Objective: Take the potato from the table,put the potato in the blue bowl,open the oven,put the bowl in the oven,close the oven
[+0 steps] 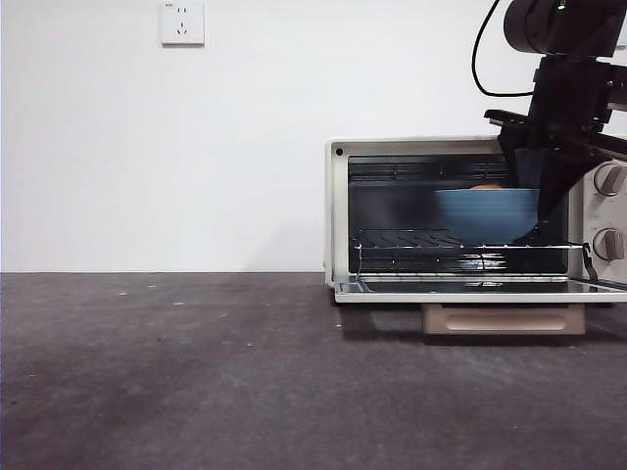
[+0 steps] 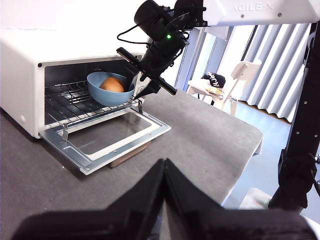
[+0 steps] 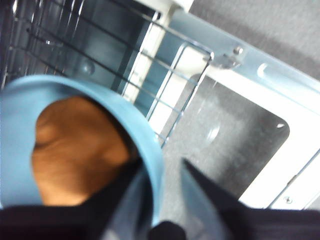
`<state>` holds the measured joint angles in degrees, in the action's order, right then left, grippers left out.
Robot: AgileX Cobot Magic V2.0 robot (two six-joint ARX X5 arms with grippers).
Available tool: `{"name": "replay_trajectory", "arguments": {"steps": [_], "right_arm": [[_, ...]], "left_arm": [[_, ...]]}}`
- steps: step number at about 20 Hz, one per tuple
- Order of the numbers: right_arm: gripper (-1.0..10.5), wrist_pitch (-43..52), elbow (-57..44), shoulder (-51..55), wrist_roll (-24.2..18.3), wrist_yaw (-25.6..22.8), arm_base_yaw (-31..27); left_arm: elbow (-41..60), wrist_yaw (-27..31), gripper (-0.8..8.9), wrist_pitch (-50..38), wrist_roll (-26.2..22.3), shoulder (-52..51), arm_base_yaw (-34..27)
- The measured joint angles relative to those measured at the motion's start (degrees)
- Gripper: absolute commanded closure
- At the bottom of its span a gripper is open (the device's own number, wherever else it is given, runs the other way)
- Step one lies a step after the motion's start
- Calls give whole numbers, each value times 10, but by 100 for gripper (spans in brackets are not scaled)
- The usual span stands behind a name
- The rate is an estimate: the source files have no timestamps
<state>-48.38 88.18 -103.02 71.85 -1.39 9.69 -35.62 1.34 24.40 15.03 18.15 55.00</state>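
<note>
Potato [image 3: 75, 150] sits inside the blue bowl [image 3: 150, 150], orange-brown, filling much of the bowl floor in my right wrist view. Nearest to that camera, my right gripper [image 3: 162, 200] has its two jaws straddling the bowl's rim, one inside the bowl next to the potato, one outside, opening to let go of the wall. From my left wrist view that same right gripper [image 2: 140, 89] comes down from above at the side of the bowl nearest the oven's knob end.

My left gripper [image 2: 165, 170] is nearest in its own view, jaws pressed together to a point with nothing between them, above the table [image 2: 200, 135] and well back from the oven [image 2: 25, 65].

Going further out: the oven door [image 2: 105, 137] lies folded down flat, glass panel facing up, tan handle below its front edge in the front view. Past the door, the wire rack [image 2: 65, 102] is partly slid out over the hinge. Blue bowl [image 2: 107, 90] is at the oven mouth, over the rack; front view shows the bowl [image 1: 487, 213] slightly blurred, its base looks just above the rack wires, can't tell if touching. Potato [image 2: 112, 85] top just shows over the rim. Potato [image 1: 485, 185] is only a sliver in the front view.

Furthest back, a white wall with a socket plate [image 1: 182, 22].
</note>
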Motion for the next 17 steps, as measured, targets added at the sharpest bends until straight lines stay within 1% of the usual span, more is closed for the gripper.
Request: {"name": "replay_trajectory", "arguments": {"steps": [7,10,15,17], "right_arm": [[756,14,6,0,-1,-1,0],[756,-21,32,0,-5,-2,0],[756,-88,88,0,-36,-10,0],[756,-109,123,0,-63,-14,0]], "left_arm": [[0,0,821,2,0,0,0],[0,0,821,3,0,0,0],[0,0,821,3,0,0,0],[0,0,821,3,0,0,0]]}}
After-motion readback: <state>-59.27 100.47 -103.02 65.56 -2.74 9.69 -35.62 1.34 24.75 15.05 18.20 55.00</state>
